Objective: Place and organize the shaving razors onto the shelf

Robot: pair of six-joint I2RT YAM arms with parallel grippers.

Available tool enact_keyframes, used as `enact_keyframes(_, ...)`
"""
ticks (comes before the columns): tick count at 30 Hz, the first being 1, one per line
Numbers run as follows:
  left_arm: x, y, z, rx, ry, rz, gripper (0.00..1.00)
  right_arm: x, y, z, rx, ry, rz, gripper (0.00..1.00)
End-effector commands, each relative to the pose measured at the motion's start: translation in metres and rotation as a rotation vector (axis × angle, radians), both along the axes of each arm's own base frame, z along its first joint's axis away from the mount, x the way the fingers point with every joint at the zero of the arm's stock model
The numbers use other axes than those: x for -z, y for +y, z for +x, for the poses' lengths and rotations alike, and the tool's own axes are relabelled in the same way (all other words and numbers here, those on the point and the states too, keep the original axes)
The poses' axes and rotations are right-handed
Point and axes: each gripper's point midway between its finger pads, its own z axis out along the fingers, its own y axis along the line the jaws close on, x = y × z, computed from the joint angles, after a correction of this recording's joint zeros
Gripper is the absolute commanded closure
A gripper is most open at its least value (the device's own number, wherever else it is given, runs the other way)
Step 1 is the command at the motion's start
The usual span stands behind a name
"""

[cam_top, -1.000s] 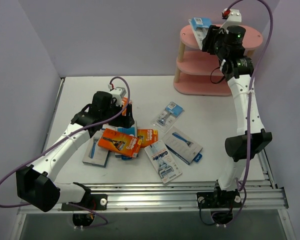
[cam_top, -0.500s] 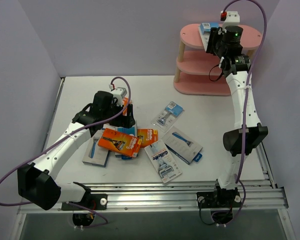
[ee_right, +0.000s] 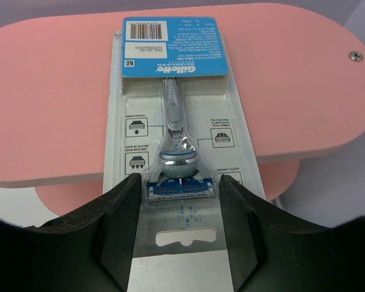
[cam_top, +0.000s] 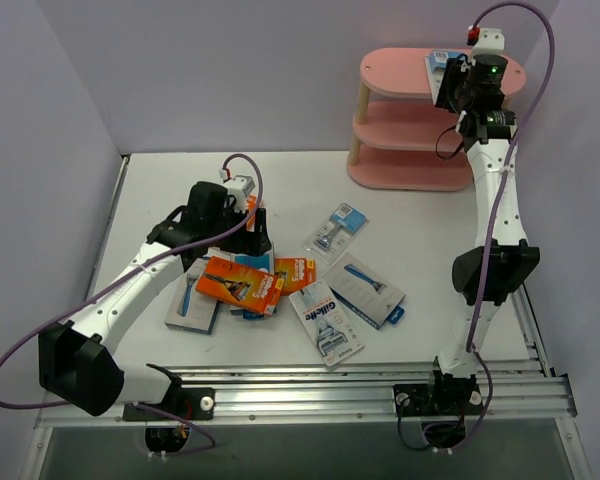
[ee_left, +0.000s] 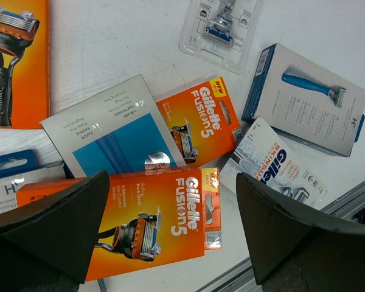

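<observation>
Robot lab test cell: plain lilac walls (cam_top: 230, 70), white table (cam_top: 420, 225), aluminium rail (cam_top: 310, 385) at near edge.

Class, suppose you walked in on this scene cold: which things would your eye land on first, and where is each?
The pink shelf at the far right stands out, with the right pincer holding a blister card over its top board. Towards the left, a bright heap of orange packs lies on the table under the wide-open left pincer.
</observation>
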Motion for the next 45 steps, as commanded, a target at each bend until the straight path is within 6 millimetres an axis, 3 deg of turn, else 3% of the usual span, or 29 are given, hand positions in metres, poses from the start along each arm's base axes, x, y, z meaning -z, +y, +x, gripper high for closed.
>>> enact_keyframes(1, -0.016, -0.006, 0.010, 0.007, -0.043, -0.041, 0.06, -0.034, -0.011, 0.005, 0.007, -0.112, 0.009, 1.00)
enact_keyframes(14, -0.011, -0.005, 0.015, 0.003, -0.017, -0.051, 0.06, -0.026, -0.037, 0.018, 0.034, -0.124, 0.078, 0.95)
enact_keyframes(27, -0.011, -0.003, 0.017, 0.000, -0.012, -0.067, 0.06, -0.026, -0.069, 0.018, 0.074, -0.143, 0.112, 0.91)
enact_keyframes(45, -0.011, -0.003, 0.020, 0.003, 0.001, -0.091, 0.06, -0.029, -0.093, 0.022, 0.092, -0.172, 0.134, 0.84)
